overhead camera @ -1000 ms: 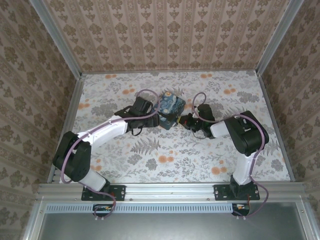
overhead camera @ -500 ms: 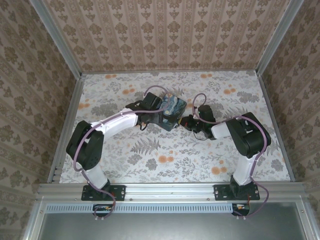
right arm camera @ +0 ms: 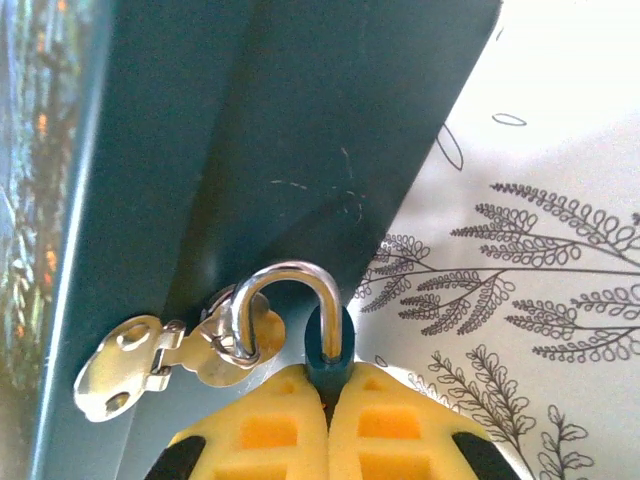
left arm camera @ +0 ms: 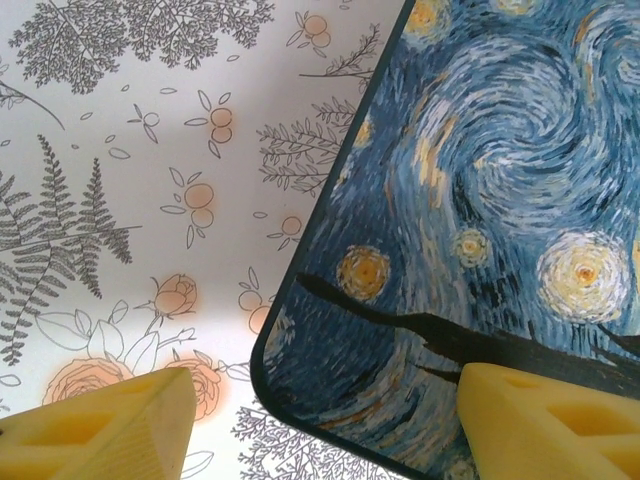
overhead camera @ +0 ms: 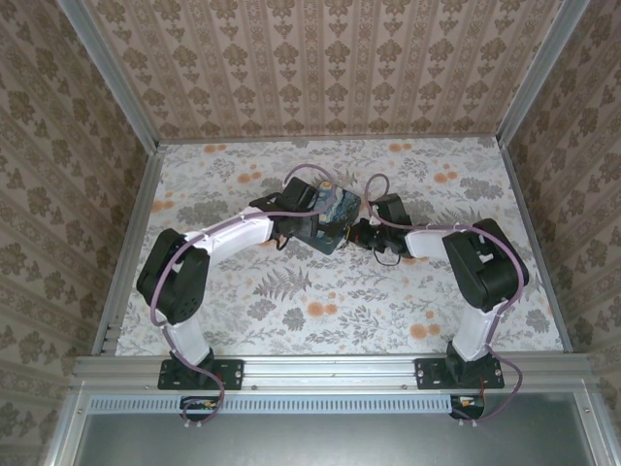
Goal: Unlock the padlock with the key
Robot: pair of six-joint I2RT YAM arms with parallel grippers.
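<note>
Padlock [right arm camera: 327,350], hung on box [right arm camera: 250,120] hasp [right arm camera: 150,360]: right jaws clenched on it; left jaws released astride box corner. Risk: box slides, twisting shackle [right arm camera: 290,275].

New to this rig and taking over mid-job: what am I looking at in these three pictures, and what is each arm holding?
Two robot arms are bolted at the near edge of a floral table. The overhead picture looks down on both: left arm on the left, right arm on the right. The other two pictures come from cameras on the wrists. The left wrist view shows the left fingers, yellow and open, straddling a corner of the painted box. The right wrist view shows the right fingers shut on the small dark padlock, whose silver shackle hooks through the box's metal latch.
</note>
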